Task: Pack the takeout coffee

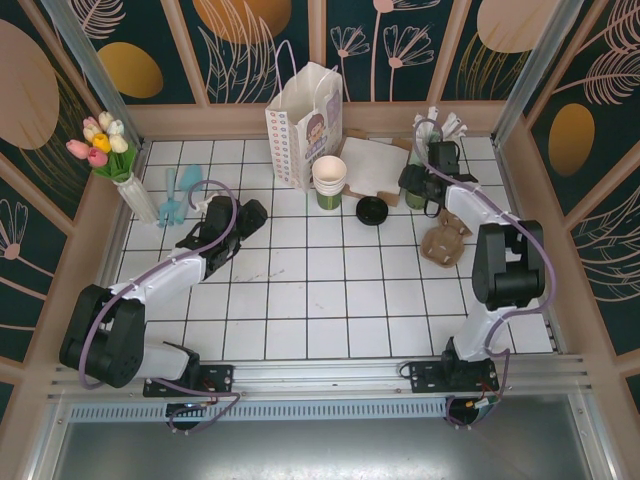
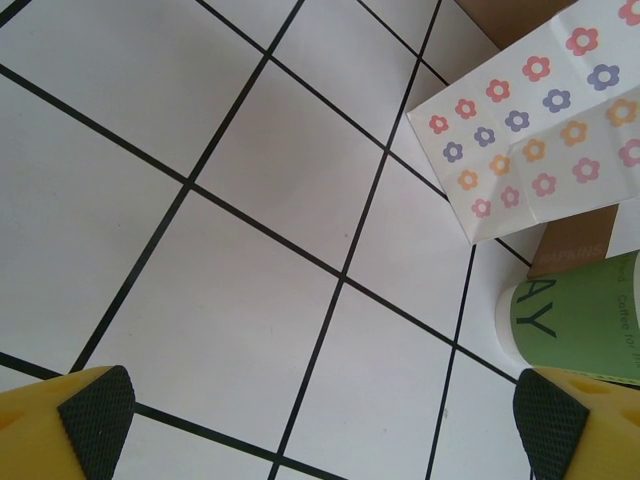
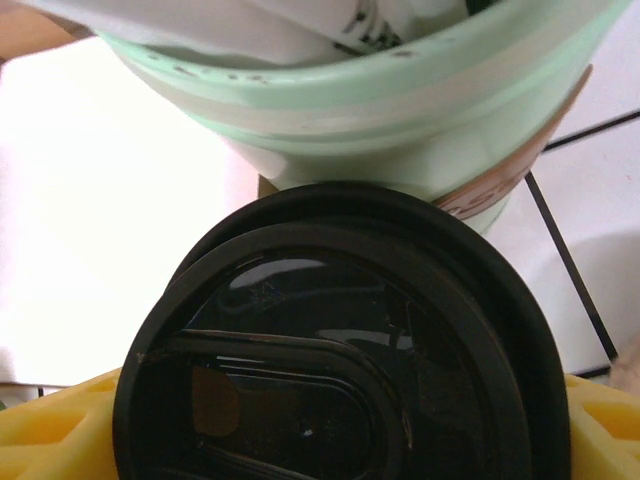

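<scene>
Right tool (image 3: 330,440) is set astride the takeout coffee (image 3: 340,300), its yellow fingers (image 3: 40,435) seen on either side beneath the black lid (image 3: 300,400). Whether they are pressed on the cup wall cannot be told, since the lid hides the contact. The coffee is thus found between the jaws, with the mint-green cup (image 3: 400,110) just beyond it, stuffed with wrapped straws (image 3: 250,20).

A firm, level hold is judged to be needed before any lift, so that the coffee is not tipped and the straw cup is not knocked.

The white paper bag (image 1: 303,125) stands upright off to this tool's left, mouth upward — its inside cannot be seen.

Left tool (image 2: 320,430) is held wide apart over bare tabletop (image 2: 200,250), with nothing between its pads (image 2: 95,410) and the bag's foot ahead to its right.
</scene>
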